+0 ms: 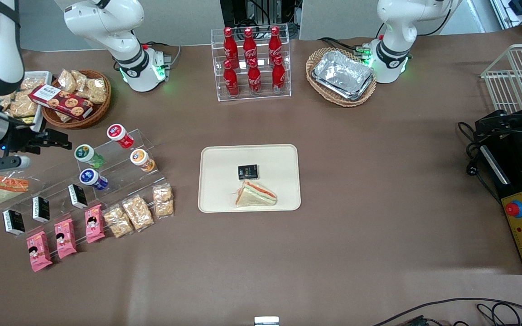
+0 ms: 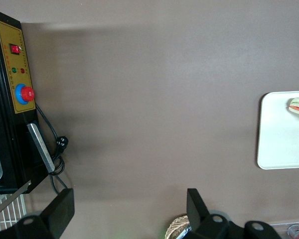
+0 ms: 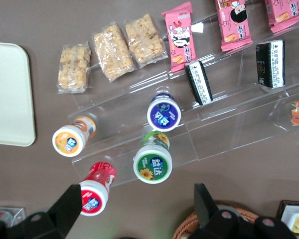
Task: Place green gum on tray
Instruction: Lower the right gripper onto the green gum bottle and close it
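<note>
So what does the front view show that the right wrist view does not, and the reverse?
Only the front view shows all the cola bottles, the foil trays, the sandwich and dark packet on the tray, and the gripper seen from outside, beside the gum stand. Only the right wrist view shows the sunflower print on the green gum's lid and the open fingers from above. Both show the green gum, the blue, orange and red gum, and the tray.
</note>
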`<action>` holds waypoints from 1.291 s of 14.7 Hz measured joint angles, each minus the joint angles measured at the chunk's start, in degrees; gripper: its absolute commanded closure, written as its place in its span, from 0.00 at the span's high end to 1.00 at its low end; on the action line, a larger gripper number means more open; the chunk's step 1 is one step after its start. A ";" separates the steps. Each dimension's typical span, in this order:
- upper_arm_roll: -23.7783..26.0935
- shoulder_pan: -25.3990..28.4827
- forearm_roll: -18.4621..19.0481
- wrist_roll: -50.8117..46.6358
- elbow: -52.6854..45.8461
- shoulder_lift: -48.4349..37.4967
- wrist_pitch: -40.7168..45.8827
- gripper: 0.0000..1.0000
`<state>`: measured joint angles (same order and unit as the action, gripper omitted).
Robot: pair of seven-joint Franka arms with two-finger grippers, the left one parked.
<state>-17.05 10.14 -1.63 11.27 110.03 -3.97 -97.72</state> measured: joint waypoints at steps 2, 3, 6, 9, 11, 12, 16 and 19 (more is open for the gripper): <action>-0.07 -0.02 0.34 0.06 5.33 -1.70 -5.19 1.00; -0.21 -0.08 0.39 0.11 7.90 -1.85 -8.09 1.00; -0.98 -0.88 0.49 2.68 13.85 -1.83 -14.06 1.00; -1.30 -1.45 0.50 3.69 16.24 -1.87 -15.51 1.00; -1.24 -1.45 0.50 3.71 17.23 -1.88 -16.30 1.00; -1.21 -1.44 0.50 3.71 17.60 -1.88 -16.54 1.00; -0.88 -1.20 0.50 3.71 19.55 -1.86 -18.39 1.00; -0.78 -1.14 0.50 3.71 21.80 -1.79 -20.79 0.95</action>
<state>-17.82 9.00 -1.13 14.98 131.83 -5.76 -118.51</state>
